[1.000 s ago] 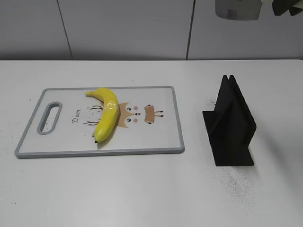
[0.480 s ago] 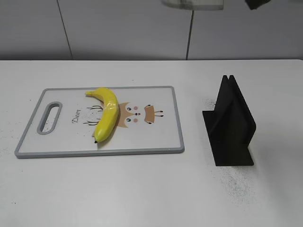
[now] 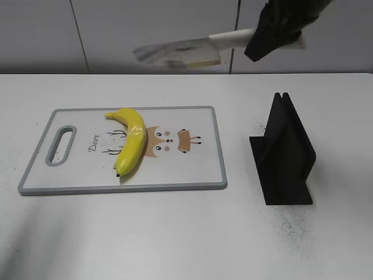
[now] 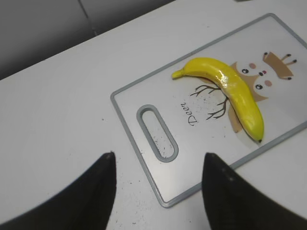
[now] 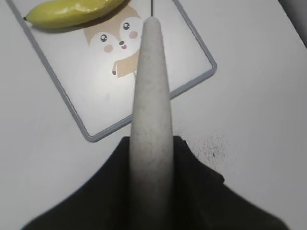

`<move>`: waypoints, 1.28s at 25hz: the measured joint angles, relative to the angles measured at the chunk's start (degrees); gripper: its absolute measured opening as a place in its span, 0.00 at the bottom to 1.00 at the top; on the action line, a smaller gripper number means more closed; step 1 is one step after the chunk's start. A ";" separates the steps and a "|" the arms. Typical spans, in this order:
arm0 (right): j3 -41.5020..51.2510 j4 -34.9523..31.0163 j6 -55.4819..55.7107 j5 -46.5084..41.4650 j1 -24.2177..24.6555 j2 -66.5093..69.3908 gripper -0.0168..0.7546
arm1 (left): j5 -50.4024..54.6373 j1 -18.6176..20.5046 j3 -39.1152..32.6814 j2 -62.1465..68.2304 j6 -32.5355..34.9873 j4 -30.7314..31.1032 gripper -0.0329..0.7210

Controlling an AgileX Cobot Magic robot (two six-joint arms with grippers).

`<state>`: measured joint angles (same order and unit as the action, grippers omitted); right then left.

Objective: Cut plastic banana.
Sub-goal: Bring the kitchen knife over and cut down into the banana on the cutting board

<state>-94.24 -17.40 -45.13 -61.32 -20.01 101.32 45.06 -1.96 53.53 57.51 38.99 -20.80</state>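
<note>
Scene: a white table (image 3: 175, 233) holds a white plastic cutting board with a grey rim, a handle slot and a cartoon deer print (image 3: 215, 146); a black slotted knife stand (image 3: 284, 153) sits well apart to its right.
Banana: the glossy bright-yellow curved plastic banana (image 3: 132, 142) lies on the board's left half, between the handle slot and the deer face, one dark tip near the front rim and the stem end towards the back.
Right gripper: the black right gripper (image 3: 278, 26) hangs high over the table's far side, closed around the pale handle of a white-bladed knife (image 3: 178, 53); the blade is blurred and points left, above and behind the board.
Knife from the wrist: in the right wrist view the knife's thick pale handle appears, its rounded end beside the deer face and just right of the banana (image 5: 72, 10).
Left gripper: the black left gripper (image 4: 158, 191) hovers near the board's handle end, its fingers (image 4: 98, 184) spread wide and holding nothing.
Step in hand: probably carrying the knife over to the banana.
Doing it well: line the blade up crosswise over the banana's middle, keep it vertical, then press straight down.
Risk: the glossy curved toy may roll or slide, so the free gripper could steady one end, well clear of the blade.
</note>
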 joint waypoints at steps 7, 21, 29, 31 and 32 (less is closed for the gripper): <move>-1.78 -5.80 -20.15 0.97 0.00 5.57 0.24 | 9.56 0.00 15.03 17.51 21.97 -8.40 0.75; -4.84 -26.68 -42.94 0.91 0.00 14.70 0.24 | 12.13 -7.38 25.74 34.43 48.40 -14.00 0.75; -7.63 -27.95 -44.29 -1.52 0.00 18.14 0.24 | 6.05 -9.29 25.79 38.45 49.24 -10.53 0.74; -7.63 -28.02 -44.66 -1.52 0.00 18.25 0.24 | 6.04 -9.29 25.79 39.18 49.24 -9.78 0.71; -7.63 -28.07 -44.77 -1.52 0.00 18.32 0.24 | 6.10 -9.29 25.85 39.63 49.24 -9.41 0.69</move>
<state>-101.87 -45.47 -89.91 -62.84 -20.01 119.64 51.16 -11.25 79.39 97.14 88.22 -30.21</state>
